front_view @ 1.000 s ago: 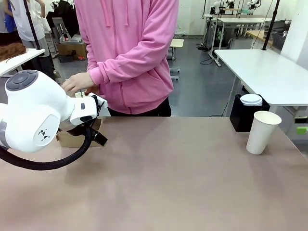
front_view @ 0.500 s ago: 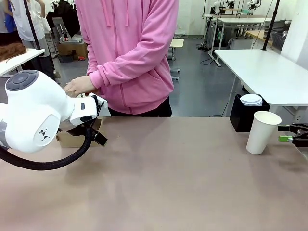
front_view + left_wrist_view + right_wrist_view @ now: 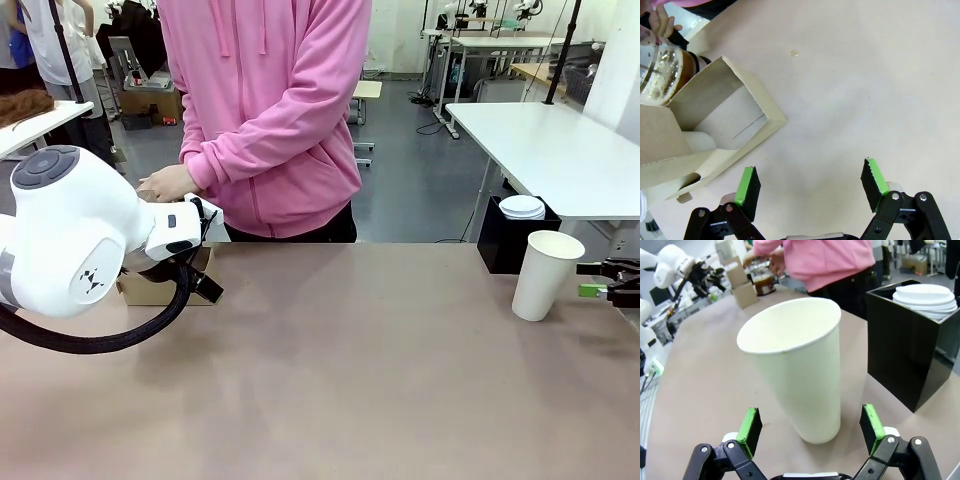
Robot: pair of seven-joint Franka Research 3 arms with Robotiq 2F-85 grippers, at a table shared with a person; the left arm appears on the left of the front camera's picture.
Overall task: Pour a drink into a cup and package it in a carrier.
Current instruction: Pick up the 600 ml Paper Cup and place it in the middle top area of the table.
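Near the right edge of the table (image 3: pixel 350 380), the right gripper (image 3: pixel 810 429) faces the upright white cup (image 3: pixel 795 365), fingers spread wide, gripping nothing; the left gripper (image 3: pixel 810 186), equally wide and empty, hovers beside the cardboard carrier (image 3: pixel 715 125).

Two cups (image 3: pixel 545 273), one carrier (image 3: pixel 715 102), one pitcher (image 3: pixel 662 70), one black box (image 3: pixel 495 235)

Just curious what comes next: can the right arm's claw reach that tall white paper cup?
Probably yes. The right claw is open, the paper cup stands upright straight ahead of it, nothing lies between, and the black box stands off to one side.
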